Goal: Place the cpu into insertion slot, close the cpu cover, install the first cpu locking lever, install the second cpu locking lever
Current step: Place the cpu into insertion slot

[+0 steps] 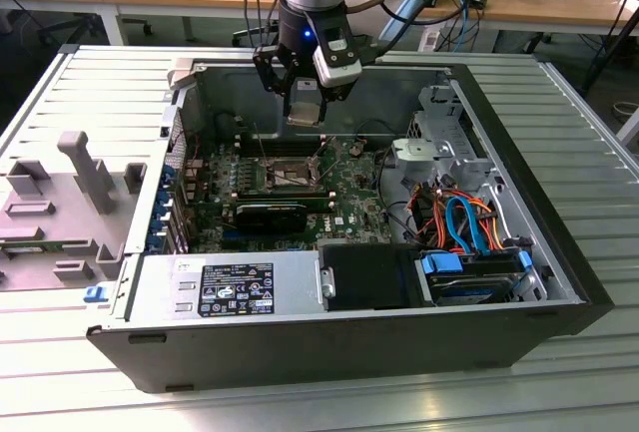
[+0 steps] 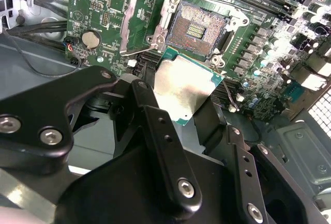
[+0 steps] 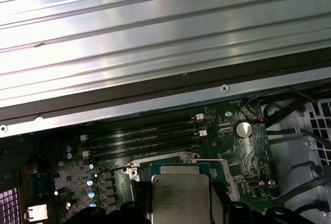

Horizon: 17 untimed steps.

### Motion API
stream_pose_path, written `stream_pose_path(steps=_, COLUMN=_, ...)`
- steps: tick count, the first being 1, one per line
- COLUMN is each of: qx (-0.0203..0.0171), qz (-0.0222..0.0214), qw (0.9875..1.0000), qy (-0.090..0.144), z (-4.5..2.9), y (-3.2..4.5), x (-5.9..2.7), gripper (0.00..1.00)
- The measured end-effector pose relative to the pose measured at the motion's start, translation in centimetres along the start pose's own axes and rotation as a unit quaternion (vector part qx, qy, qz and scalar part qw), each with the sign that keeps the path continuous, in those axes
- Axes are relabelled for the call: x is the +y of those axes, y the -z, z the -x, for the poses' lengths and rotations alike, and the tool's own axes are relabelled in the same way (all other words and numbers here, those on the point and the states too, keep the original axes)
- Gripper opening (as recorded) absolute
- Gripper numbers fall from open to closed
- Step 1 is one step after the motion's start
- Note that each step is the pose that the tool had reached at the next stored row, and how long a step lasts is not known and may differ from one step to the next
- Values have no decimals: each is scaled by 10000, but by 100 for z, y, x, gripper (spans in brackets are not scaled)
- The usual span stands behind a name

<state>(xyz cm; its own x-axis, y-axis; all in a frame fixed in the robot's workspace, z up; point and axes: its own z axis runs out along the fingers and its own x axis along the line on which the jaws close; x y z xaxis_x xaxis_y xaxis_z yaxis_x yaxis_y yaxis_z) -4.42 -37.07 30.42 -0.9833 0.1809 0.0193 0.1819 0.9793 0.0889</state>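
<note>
1. Arm over the work, in the exterior view: the black two-finger gripper (image 1: 304, 103) hangs above the open grey metal computer case (image 1: 329, 352). It carries the small flat square silver-topped cpu (image 1: 303, 113) over the green motherboard (image 1: 354, 178). The small square dark insertion slot with a silver rim (image 1: 290, 175) lies lower down, apart from the chip, so the cpu is in the air and not seated.

2. In the second wrist view, the gripper (image 2: 178, 105) is clamped on two opposite edges of the cpu (image 2: 186, 81), likely to keep its underside untouched and its face level. The insertion slot (image 2: 199, 27) is bare, its contacts exposed. The thin silver metal cpu cover (image 2: 147, 19) is swung back to one side, which leaves the way down clear.

3. In the first wrist view, the cpu (image 3: 181, 195) hangs near the insertion slot (image 3: 170, 158), which sits beside the long narrow black memory slots (image 3: 139, 136).
</note>
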Motion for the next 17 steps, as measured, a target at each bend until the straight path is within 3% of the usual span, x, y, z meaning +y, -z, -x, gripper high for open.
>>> stream_pose_path(steps=17, qx=-7, qz=1, qw=10000, qy=-74, z=0, y=0, x=0, gripper=54)
